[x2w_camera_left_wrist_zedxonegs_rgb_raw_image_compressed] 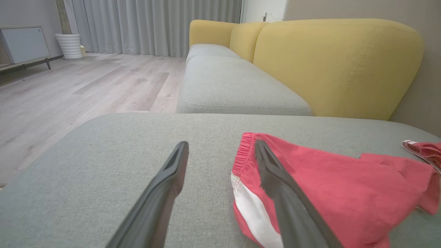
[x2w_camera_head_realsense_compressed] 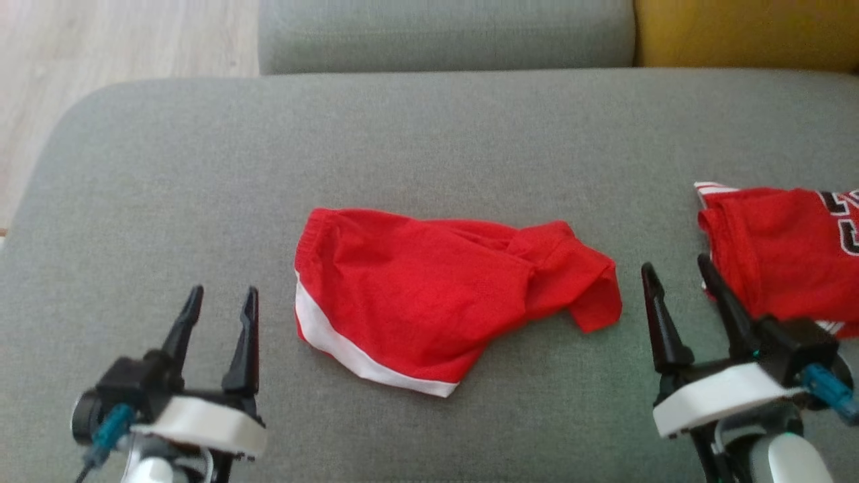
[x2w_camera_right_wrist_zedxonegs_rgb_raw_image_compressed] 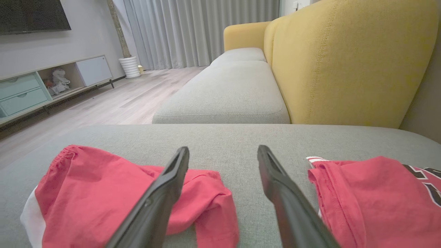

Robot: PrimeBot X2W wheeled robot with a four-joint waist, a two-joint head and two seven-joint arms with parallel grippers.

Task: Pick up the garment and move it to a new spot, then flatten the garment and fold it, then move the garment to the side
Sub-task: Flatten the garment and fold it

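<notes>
Red fabric with a white side band makes up the garment [x2w_camera_head_realsense_compressed: 443,295], a pair of shorts lying loosely crumpled on the grey sofa seat [x2w_camera_head_realsense_compressed: 201,168]. It sits about midway between the seat's left and right edges and nearer the front edge than the back. The elastic waistband faces the seat's left edge, and a bunched, folded-over leg points toward the right edge. The left gripper [x2w_camera_head_realsense_compressed: 223,292] stands over the front-left part of the seat, just beside the waistband end and apart from it in the head view. Its fingers are spread and grasp nothing. In the left wrist view one finger crosses in front of the waistband. The right gripper [x2w_camera_head_realsense_compressed: 675,263] stands over the front-right part of the seat, between the bunched leg and a second red garment [x2w_camera_head_realsense_compressed: 785,255] with white trim and dark lettering, which lies at the seat's right edge. Its fingers are likewise released and empty. One finger overlaps the edge of the second red garment in the head view, and contact cannot be determined. A yellow backrest [x2w_camera_head_realsense_compressed: 745,30] rises beyond the back-right corner, and a pale wood floor [x2w_camera_head_realsense_compressed: 100,40] lies beyond the back-left corner.
</notes>
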